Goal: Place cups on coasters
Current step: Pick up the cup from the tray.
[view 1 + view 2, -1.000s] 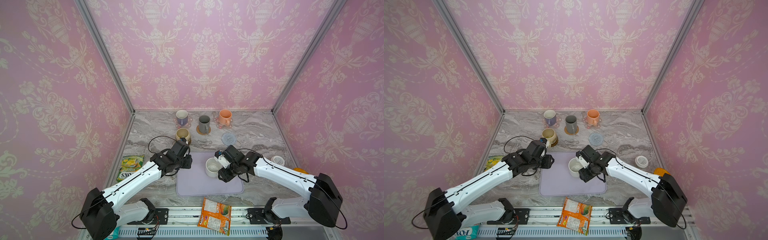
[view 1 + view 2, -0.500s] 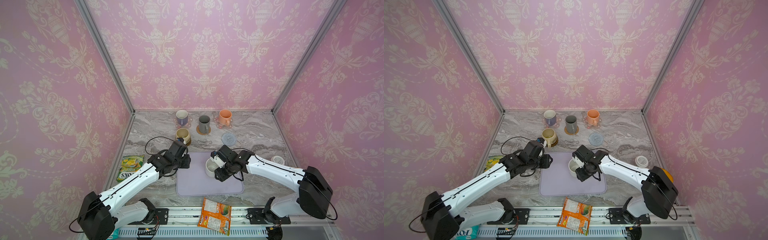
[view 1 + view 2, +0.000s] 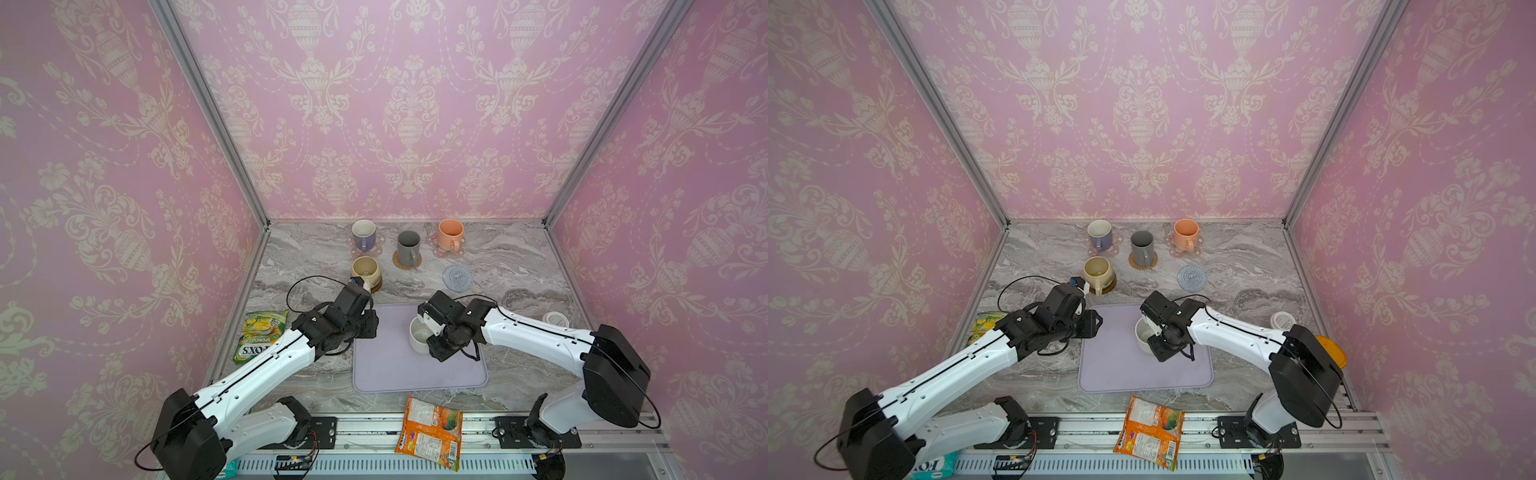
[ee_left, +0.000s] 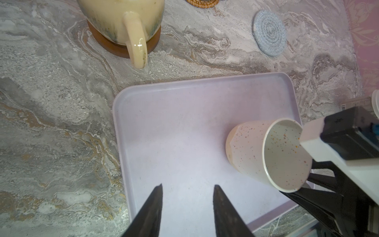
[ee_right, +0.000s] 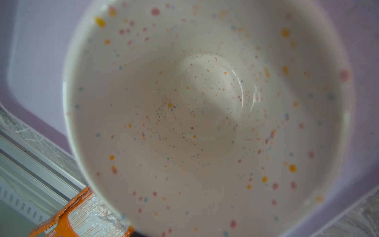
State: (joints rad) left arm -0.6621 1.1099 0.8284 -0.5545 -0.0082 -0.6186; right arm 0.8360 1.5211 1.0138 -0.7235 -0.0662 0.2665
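Jaws of left gripper (image 4: 187, 185) apart, empty, above lavender rectangular tray (image 4: 164, 123) | right gripper (image 3: 430, 334) at rim of speckled white ceramic mug (image 4: 246, 151), perhaps gripping, cannot tell | only right wrist view shows mug's inner floor

Tops high, fwd-down, wrists share mug (image 4: 246, 151)

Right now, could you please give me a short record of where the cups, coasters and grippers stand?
cups on coasters: lavender mug, dark grey mug, peach mug, beige mug
cup not yet placed: speckled mug, on the lavender tray
free coaster: grey-blue coaster, nothing on it
left gripper: open, empty, above the tray
right gripper: at the speckled mug; whether it grips cannot be seen
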